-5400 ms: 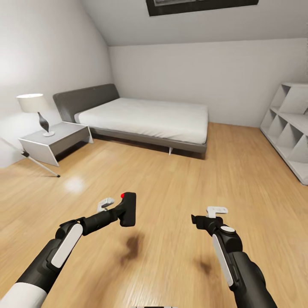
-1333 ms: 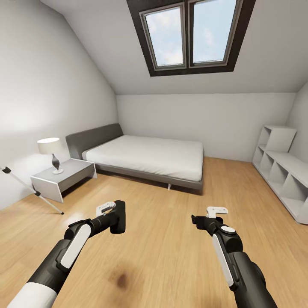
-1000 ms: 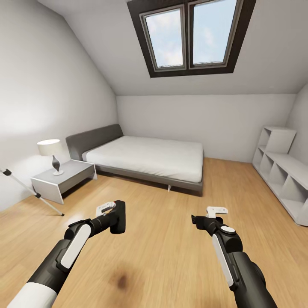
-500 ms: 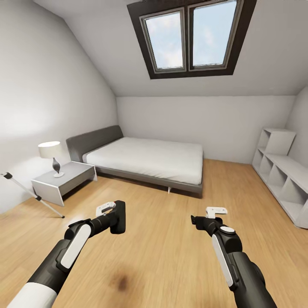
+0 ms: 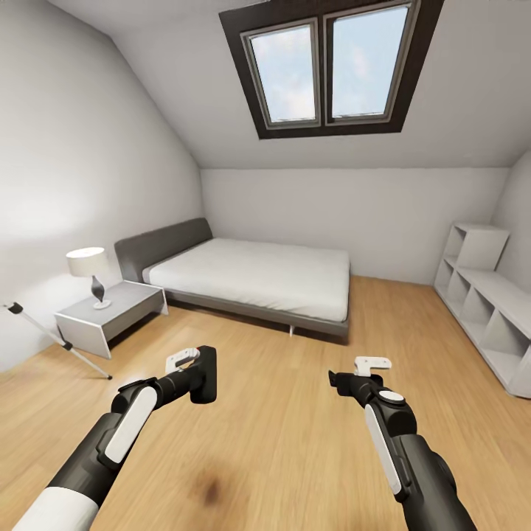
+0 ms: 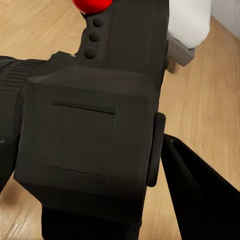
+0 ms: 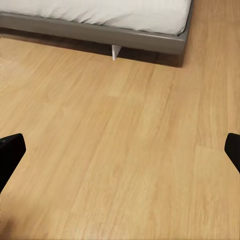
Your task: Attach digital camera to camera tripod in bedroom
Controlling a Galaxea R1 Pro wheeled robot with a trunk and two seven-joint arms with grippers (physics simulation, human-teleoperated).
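One digital camera, one camera tripod, one bed, one lamp, one nightstand, one shelf unit.

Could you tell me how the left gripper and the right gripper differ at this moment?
The left gripper is shut on the digital camera; the right gripper holds nothing. In the right wrist view its fingertips stand wide apart over bare wood floor. Both hover above the floor, pointing toward the bed.

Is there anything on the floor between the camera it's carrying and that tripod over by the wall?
Nothing visible. The camera is in the left gripper, and bare wood floor runs from it to the tripod leaning at the far left. The nightstand sits beside that path, not across it.
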